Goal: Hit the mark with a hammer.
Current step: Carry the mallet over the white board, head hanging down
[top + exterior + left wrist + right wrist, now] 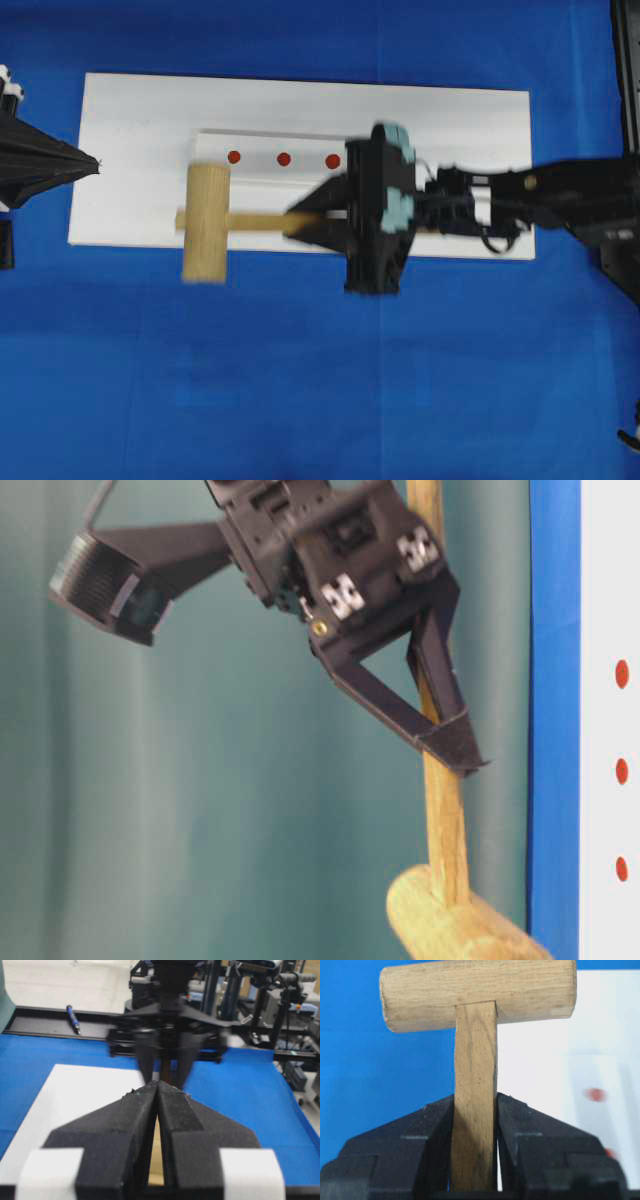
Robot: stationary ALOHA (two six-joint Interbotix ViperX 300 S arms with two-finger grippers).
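Note:
The hammer is a light wooden mallet, and my right gripper (300, 215) is shut on its thin handle (258, 222). Its thick head (205, 222) looks blurred over the front edge of the white board (140, 120), just left of and nearer than the leftmost of three red marks (233, 157). In the right wrist view the handle (475, 1085) rises between the fingers to the head (480, 992), with two marks (595, 1094) to the right. The table-level view shows the same grip (455, 745). My left gripper (90, 163) (159, 1085) is shut and holds nothing at the board's left end.
The board lies on a blue cloth (320, 380). The marks sit on a slightly raised white strip (290, 140). A blue pen (72, 1019) lies at the table's far edge in the left wrist view.

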